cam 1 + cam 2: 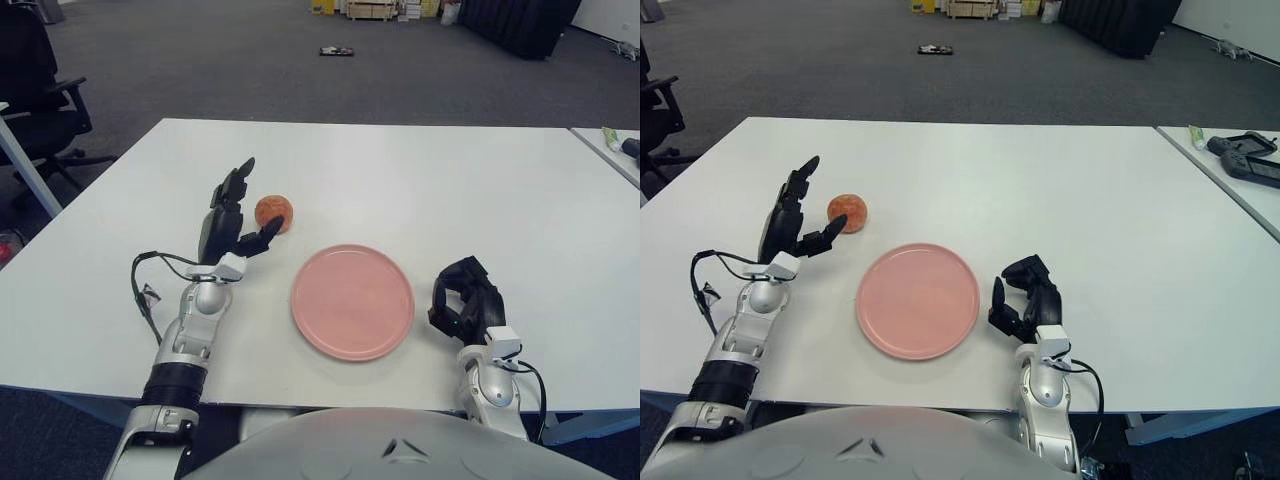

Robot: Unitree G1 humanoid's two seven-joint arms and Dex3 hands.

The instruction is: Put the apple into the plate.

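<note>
The apple point(275, 212) sits on the white table point(420, 180), up and to the left of the pink plate point(352, 300), a strip of bare tabletop between the two. The plate lies flat near the table's front edge, roughly in the middle between the two arms, and holds nothing.

The left hand point(232, 222) is raised just left of the apple with its fingers spread: the long fingers point(236, 187) point up and away, and the thumb reaches toward the apple's lower left side, its tip at or just touching the fruit; actual contact is hard to judge. The hand is released, grasping nothing. A black cable point(145, 285) loops off its wrist to the left.

The right hand point(1026, 295) shows just right of the plate's rim, near the front edge, fingers curled inward, clenched on nothing. Whether it touches the table I cannot tell.

Nothing stands between the apple and the plate; the only thing close to the fruit is the left hand itself. Further off, a second table point(1230, 170) abuts on the right, carrying a dark controller-like gadget point(1245, 157) and a small tube. An office chair point(35, 90) stands off the table's far left corner, and a small dark object point(336, 51) lies on the grey carpet beyond
</note>
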